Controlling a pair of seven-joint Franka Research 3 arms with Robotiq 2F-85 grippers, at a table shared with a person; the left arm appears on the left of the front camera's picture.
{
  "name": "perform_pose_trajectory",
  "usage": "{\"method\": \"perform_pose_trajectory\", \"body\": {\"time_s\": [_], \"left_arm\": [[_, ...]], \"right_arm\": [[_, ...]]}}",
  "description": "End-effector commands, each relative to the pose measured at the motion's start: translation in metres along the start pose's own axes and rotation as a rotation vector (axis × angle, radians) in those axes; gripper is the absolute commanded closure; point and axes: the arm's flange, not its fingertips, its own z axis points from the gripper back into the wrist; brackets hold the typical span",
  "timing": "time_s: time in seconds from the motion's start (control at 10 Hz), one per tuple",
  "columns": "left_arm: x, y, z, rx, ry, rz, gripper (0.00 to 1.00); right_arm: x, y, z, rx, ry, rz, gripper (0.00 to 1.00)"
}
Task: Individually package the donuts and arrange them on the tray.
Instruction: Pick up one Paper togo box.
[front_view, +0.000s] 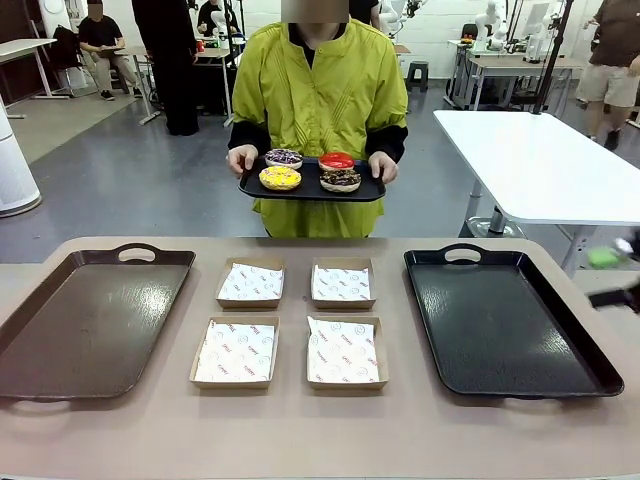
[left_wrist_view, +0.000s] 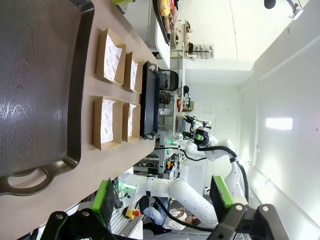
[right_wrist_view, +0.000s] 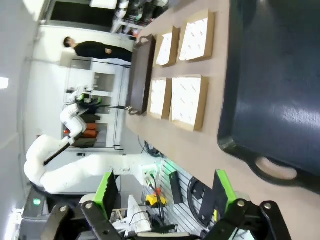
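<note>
Both pairs of jaws stand apart; frosted ring donuts sit on a rounded black tray.

A person at twelve o'clock holds a small tray of four donuts; four paper-lined boxes sit centrally between a brown tray at nine and a black tray at three.

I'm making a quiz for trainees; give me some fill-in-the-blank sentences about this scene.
The person holds a small tray carrying ___ donuts.
Between the brown tray and the black tray sit ___ boxes.
The brown tray lies on the robot's ___ side.
The left gripper and right gripper are both ___.
Missing words: four; four; left; open.
</note>
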Motion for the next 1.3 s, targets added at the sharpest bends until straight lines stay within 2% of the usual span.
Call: {"method": "perform_pose_trajectory", "body": {"time_s": [0.0,0.2,0.4,0.7,0.9,1.0,1.2], "left_arm": [[0.0,0.0,0.002,-0.01,-0.006,0.003,0.0],[0.0,0.0,0.002,-0.01,-0.006,0.003,0.0],[0.0,0.0,0.002,-0.01,-0.006,0.003,0.0],[0.0,0.0,0.002,-0.01,-0.006,0.003,0.0],[0.0,0.0,0.002,-0.01,-0.006,0.003,0.0],[0.0,0.0,0.002,-0.01,-0.006,0.003,0.0],[0.0,0.0,0.002,-0.01,-0.006,0.003,0.0]], "right_arm": [[0.032,0.051,-0.057,-0.152,0.043,-0.054,0.0],[0.041,0.093,-0.118,-0.325,0.053,-0.026,0.0],[0.027,0.13,-0.182,-0.545,0.065,0.062,0.0],[0.003,0.147,-0.245,-0.813,0.104,0.101,0.0],[-0.002,0.142,-0.258,-0.881,0.138,0.116,0.0],[-0.009,0.144,-0.25,-0.801,0.105,0.138,0.0],[-0.009,0.144,-0.25,-0.801,0.105,0.138,0.0]]}}
